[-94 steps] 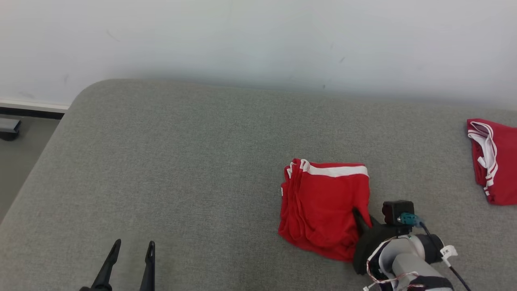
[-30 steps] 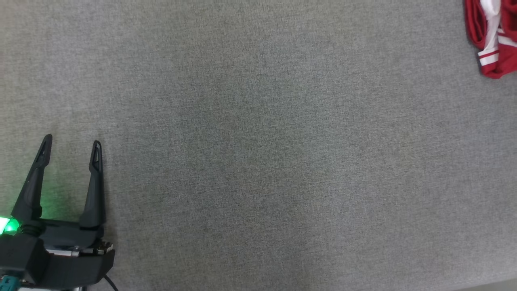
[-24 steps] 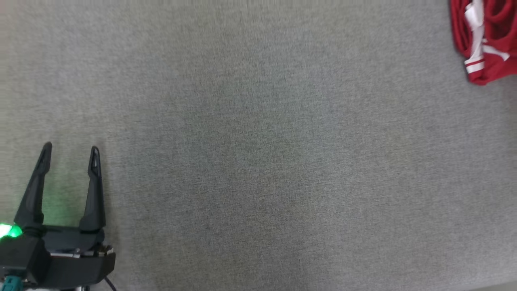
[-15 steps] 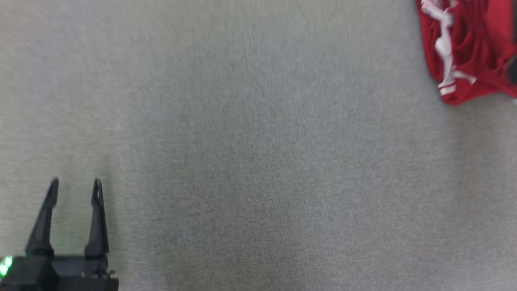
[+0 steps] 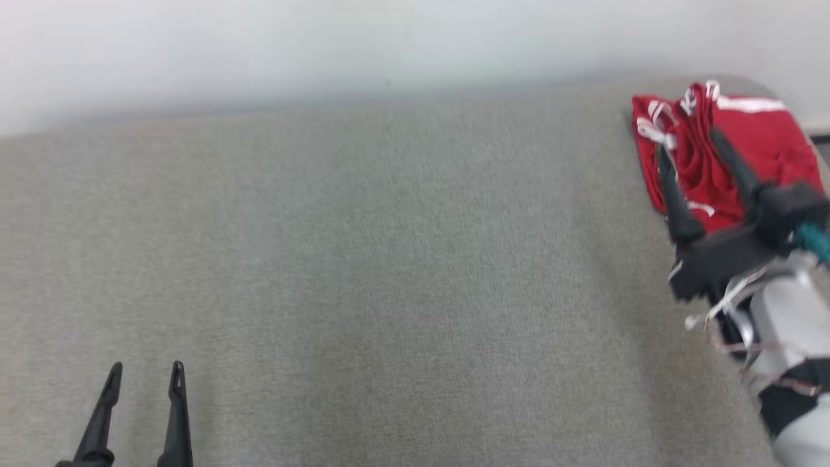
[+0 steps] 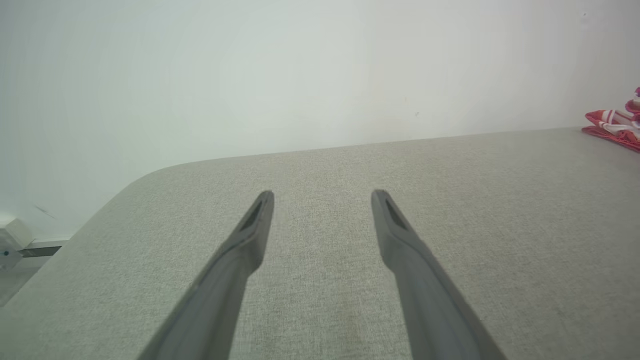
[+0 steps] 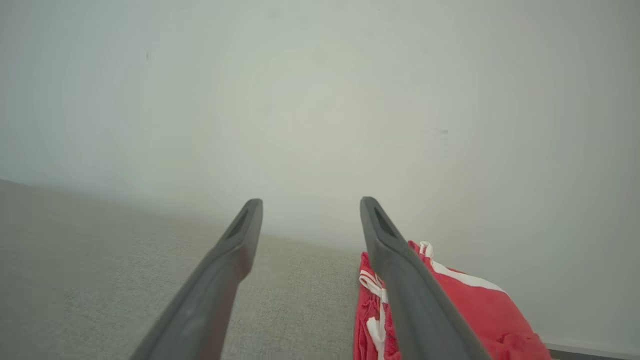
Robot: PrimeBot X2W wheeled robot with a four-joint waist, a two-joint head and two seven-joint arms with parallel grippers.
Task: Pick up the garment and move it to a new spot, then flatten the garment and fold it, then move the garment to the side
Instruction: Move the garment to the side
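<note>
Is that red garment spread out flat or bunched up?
Bunched up. The red garment sits as a heap of rumpled layers, white trim jumbled, on the grey cushion.

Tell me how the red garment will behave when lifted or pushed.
The red garment lies bunched in soft folds, so it will likely droop when lifted. It looks thin, probably light. On the woven grey cushion a push would likely wrinkle it.

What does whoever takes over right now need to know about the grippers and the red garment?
Left gripper: open, empty, above the near side of the grey surface.
Right gripper: open, empty, fingers pointing toward the red garment.
Garment: bunched at the surface's far right corner, not gripped.
Done: cannot tell whether it is folded.
To do: if not, pick up, flatten, fold, set aside.
</note>
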